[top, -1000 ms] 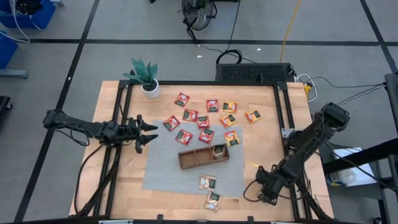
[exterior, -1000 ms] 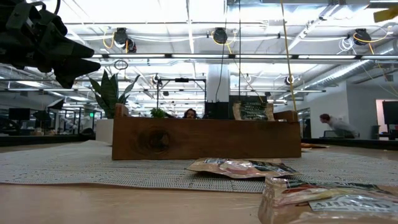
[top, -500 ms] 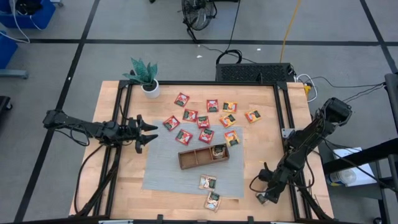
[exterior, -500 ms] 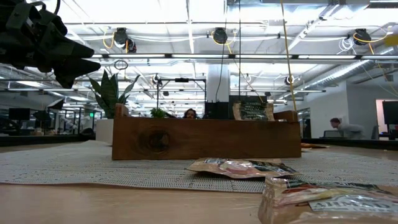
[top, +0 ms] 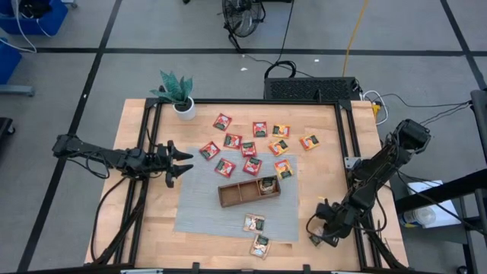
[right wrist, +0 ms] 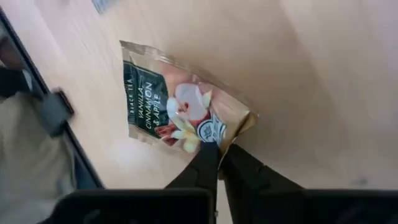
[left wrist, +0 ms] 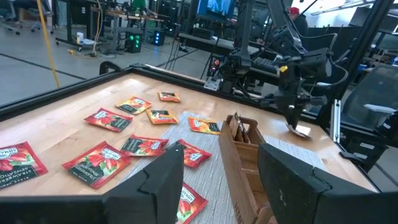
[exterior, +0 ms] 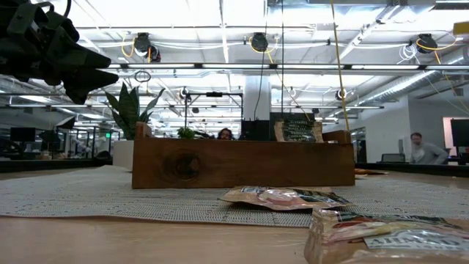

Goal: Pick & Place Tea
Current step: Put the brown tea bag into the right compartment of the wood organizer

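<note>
While pinched (right wrist: 216, 155), sachet (right wrist: 177, 106) corner-down, tilted.

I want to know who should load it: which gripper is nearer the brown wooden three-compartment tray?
Left. The left gripper hovers open just off the brown wooden three-compartment tray's left end. The right gripper is farther, near the table's front right corner, shut on a tan tea sachet.
</note>
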